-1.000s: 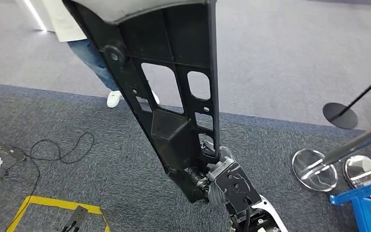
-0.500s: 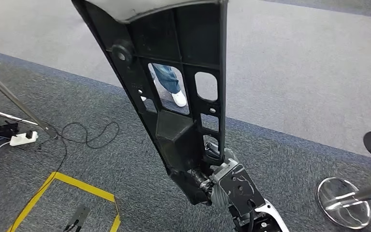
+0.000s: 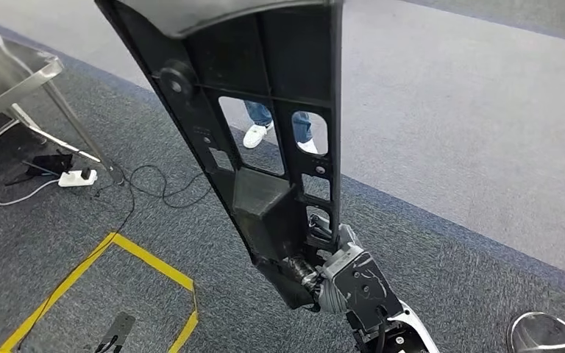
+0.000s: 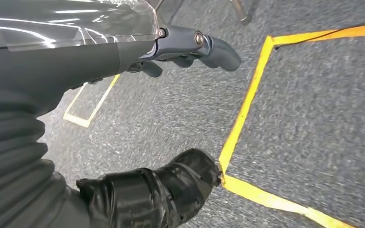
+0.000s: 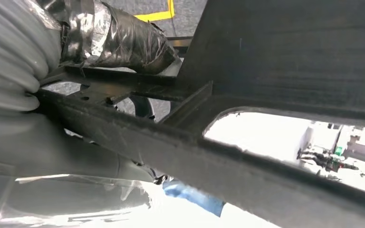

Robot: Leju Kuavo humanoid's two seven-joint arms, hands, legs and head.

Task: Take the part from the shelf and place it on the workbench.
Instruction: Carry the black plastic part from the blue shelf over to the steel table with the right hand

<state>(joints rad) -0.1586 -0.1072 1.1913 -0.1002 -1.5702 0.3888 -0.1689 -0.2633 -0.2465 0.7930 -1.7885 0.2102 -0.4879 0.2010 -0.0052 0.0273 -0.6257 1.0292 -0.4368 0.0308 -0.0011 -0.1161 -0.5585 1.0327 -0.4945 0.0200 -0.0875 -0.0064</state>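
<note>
part (image 3: 265, 147) upright at centre above right robot hand (image 3: 346, 283), metal table (image 3: 7, 73) far left, taped floor outline (image 3: 147, 265) lower left

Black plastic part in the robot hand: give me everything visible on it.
The long black ribbed plastic panel looks like moulded matte plastic, wide at the top and tapering to a narrow lower end. Its near face shows raised ribs, a round boss, several rectangular cut-outs and small holes; a person's white shoes show through two openings. It stands nearly upright, leaning slightly, above grey carpet. The right robot hand grips its lower end from below. In the right wrist view the same ribs and an opening show close up.
</note>
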